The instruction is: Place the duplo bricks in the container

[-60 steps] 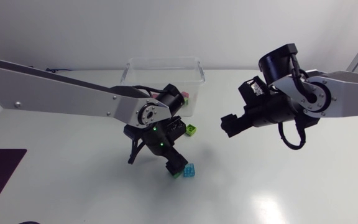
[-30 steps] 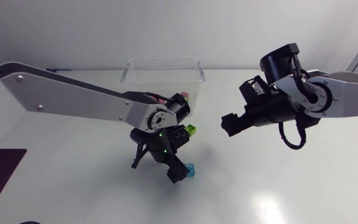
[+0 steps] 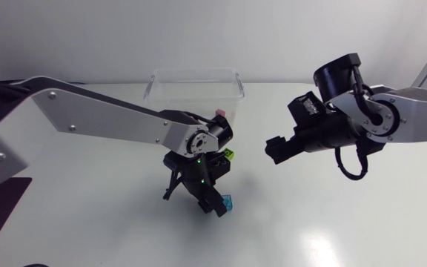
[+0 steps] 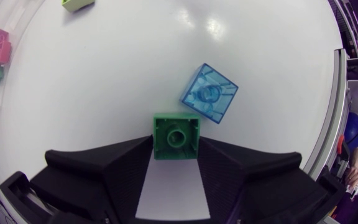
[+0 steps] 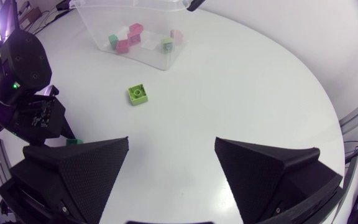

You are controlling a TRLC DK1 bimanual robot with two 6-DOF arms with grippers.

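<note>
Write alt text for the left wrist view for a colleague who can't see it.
The left gripper holds a green brick between its fingertips over the white table. A translucent blue brick lies just ahead of it, turned at an angle; a lime brick lies farther off.

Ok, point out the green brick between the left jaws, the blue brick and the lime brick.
green brick (image 4: 176,135): left wrist view, face centre
blue brick (image 4: 209,101): left wrist view, face centre
lime brick (image 5: 138,94): right wrist view, top centre

White table, dark mat near edge
</note>
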